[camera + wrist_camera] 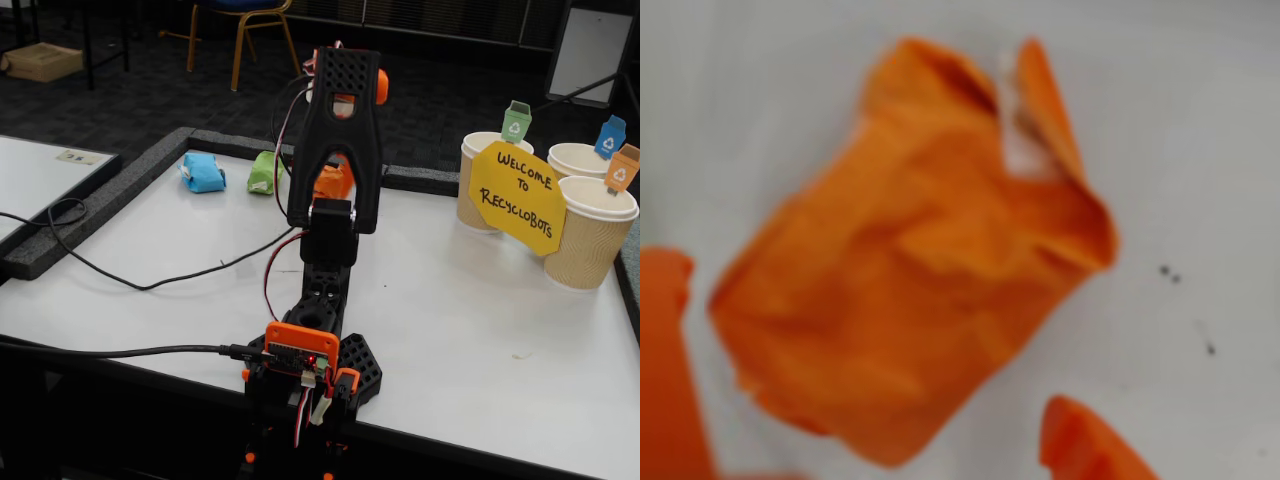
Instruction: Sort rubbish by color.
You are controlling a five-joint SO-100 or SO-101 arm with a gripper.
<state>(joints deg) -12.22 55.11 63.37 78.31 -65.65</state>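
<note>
The orange wad of crumpled paper fills the wrist view and lies on the white table. My gripper is open just above it. One orange finger is at the wad's left edge and the other fingertip is at its lower right. In the fixed view the black arm leans toward the table's far edge and hides the gripper. The light blue wad and the green wad lie side by side to the left of the arm.
Three paper cups with coloured tags stand at the right behind a yellow sign. A black cable runs across the left of the table. A dark raised border edges the far side.
</note>
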